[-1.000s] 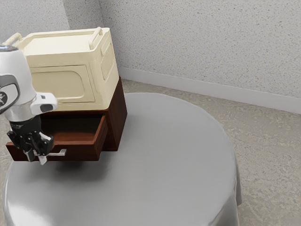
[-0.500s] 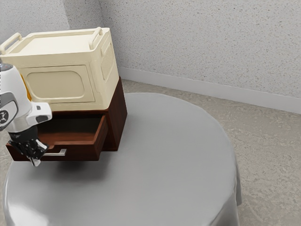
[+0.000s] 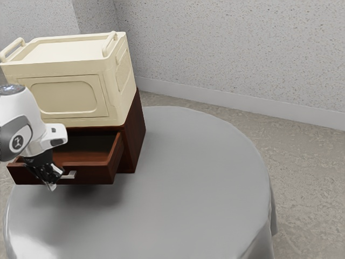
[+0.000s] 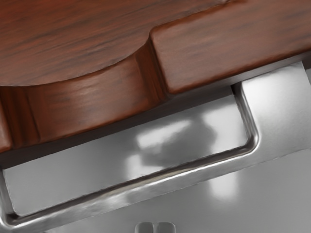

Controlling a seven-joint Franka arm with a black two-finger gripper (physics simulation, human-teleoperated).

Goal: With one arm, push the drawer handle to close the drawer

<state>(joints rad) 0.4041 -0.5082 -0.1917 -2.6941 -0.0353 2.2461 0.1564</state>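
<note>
The gripper (image 3: 51, 185) is low in front of the open drawer (image 3: 96, 176), with its fingertips beside the metal handle (image 3: 70, 175) and covering part of it. In the wrist view, the two fingertips of the gripper (image 4: 155, 227) stand side by side, shut with nothing between them. They are on the outer side of the long handle bar (image 4: 146, 188); whether they touch it I cannot tell. Beyond the handle runs the drawer's brown wooden front (image 4: 228, 53), with a curved dip in its top edge.
The drawer juts out from a dark brown cabinet (image 3: 133, 135). A cream storage box (image 3: 67, 97) with raised handles sits on top of it. Both stand on a round table with a grey cloth (image 3: 199, 178); a speckled wall (image 3: 232, 48) rises behind.
The fingers, apart a second ago, are now together. My hand has turned and, after dropping a little, shifted toward the exterior view's right along the drawer front. The drawer stands as it was.
</note>
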